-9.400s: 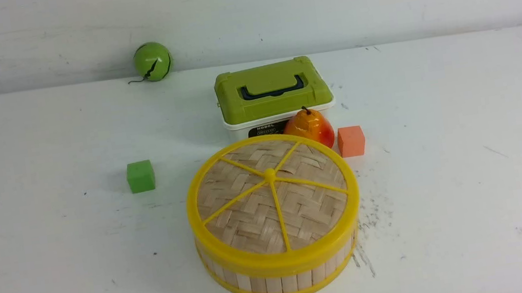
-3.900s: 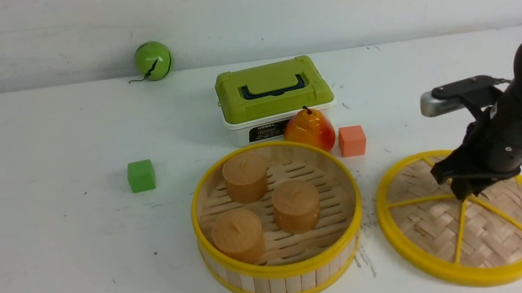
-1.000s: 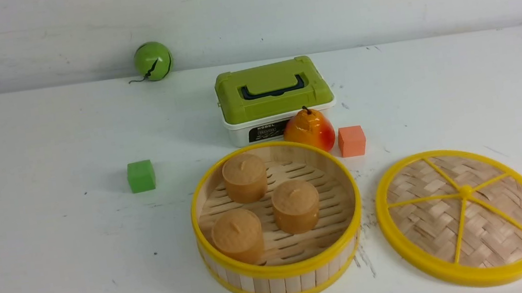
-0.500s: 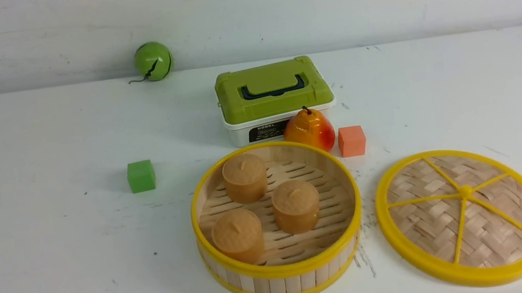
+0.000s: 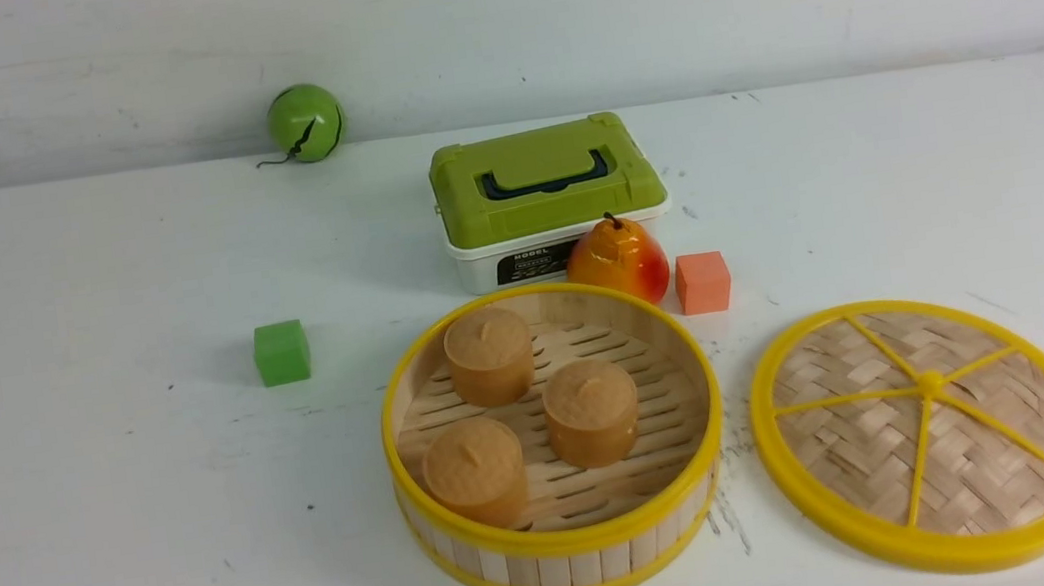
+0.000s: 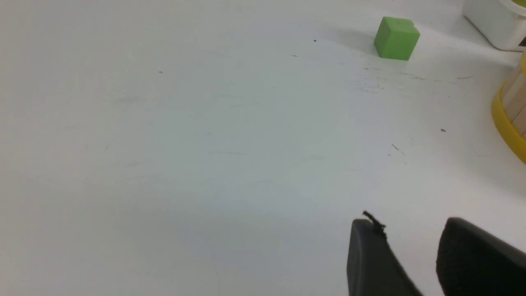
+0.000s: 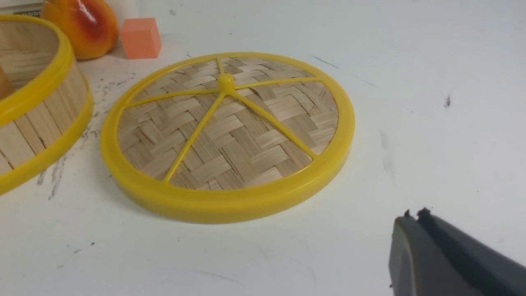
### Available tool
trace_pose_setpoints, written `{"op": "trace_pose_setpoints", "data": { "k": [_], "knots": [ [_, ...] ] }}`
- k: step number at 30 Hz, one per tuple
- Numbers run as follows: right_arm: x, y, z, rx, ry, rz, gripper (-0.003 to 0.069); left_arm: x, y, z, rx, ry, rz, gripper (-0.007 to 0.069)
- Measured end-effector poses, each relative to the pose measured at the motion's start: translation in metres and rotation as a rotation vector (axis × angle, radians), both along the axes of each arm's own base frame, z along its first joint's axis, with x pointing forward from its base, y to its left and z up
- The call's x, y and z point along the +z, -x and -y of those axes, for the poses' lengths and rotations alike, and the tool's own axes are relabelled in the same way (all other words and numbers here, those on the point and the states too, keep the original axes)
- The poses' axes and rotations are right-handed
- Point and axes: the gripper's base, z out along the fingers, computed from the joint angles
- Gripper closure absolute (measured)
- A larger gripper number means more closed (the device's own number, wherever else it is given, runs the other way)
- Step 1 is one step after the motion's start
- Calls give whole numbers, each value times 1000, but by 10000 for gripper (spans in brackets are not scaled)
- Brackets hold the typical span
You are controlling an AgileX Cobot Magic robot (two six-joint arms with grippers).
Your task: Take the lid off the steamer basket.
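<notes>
1. The lid (image 5: pixel 929 434) lies flat on the table (image 5: pixel 104 489), just beside the steamer basket (image 5: pixel 568 541) on its right, apart from it.
2. The basket is open, three brown buns (image 5: pixel 590 411) inside; the task looks done.
3. The right gripper (image 7: pixel 415 218) hangs near the lid's rim, jaws closed, empty; the right arm is nearer.
4. The left gripper (image 6: pixel 407 246) hangs over bare table, jaws parted, apparently empty, though only the tips show.
</notes>
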Motion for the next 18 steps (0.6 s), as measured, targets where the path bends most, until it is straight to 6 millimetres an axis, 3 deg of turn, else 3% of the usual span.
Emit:
{"op": "trace_pose_setpoints", "data": {
  "k": [18],
  "knots": [
    [0,0,0,-1,-1,0,638,0,0,0,0,0,0,386]
  ]
}}
